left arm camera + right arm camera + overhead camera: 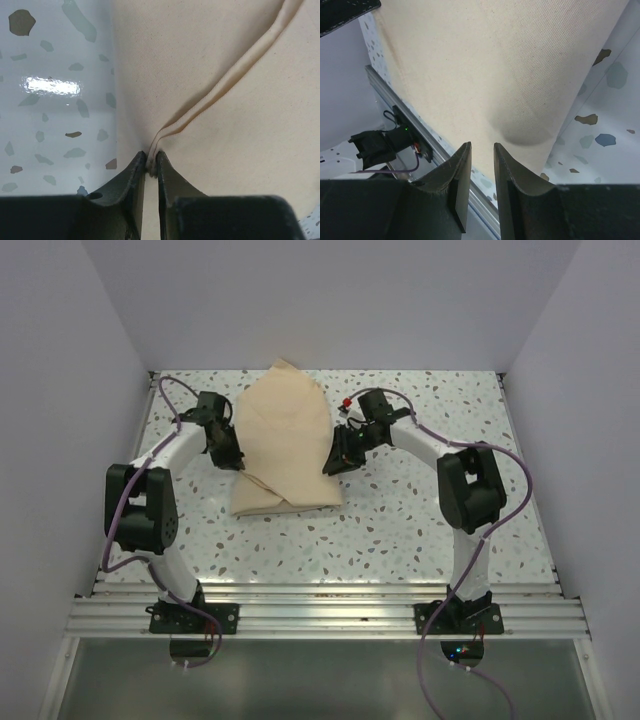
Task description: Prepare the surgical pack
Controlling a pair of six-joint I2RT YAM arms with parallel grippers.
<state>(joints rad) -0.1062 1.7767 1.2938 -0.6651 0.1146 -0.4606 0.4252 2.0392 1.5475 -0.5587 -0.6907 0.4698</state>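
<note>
Tan cloth bundle (pixel 285 435) (the surgical pack as it shows here): a matte, finely woven sheet folded into a long shape, pointed at its far end and squared at its near end. It lies on the far middle of the table (pixel 420 530), between my two arms. Whatever it wraps is hidden. My right wrist view shows only a soft rounded bulge (pixel 525 131) under the fabric.

Fold (pixel 225 82): a narrow doubled ridge of cloth running diagonally across the bundle's surface and ending at my left fingertips.

Left gripper (pixel 151 162): at the bundle's left edge, with dark tapered fingers. The jaws are drawn almost together and pinch the end of that ridge (only a sliver of cloth shows between them).

Right gripper (pixel 481 150): at the bundle's right edge. Its jaws stand a narrow gap apart, and the cloth fills the view just beyond the tips. No fabric is caught between them.

Table: glossy and white with grey and brown terrazzo flecks. It reflects a bright patch of light beside the cloth in my left wrist view.

Aluminium rail (pixel 330 618): ribbed, along the table's near edge, carrying both arm bases. A purple cable (pixel 128 495) loops along the left arm.
</note>
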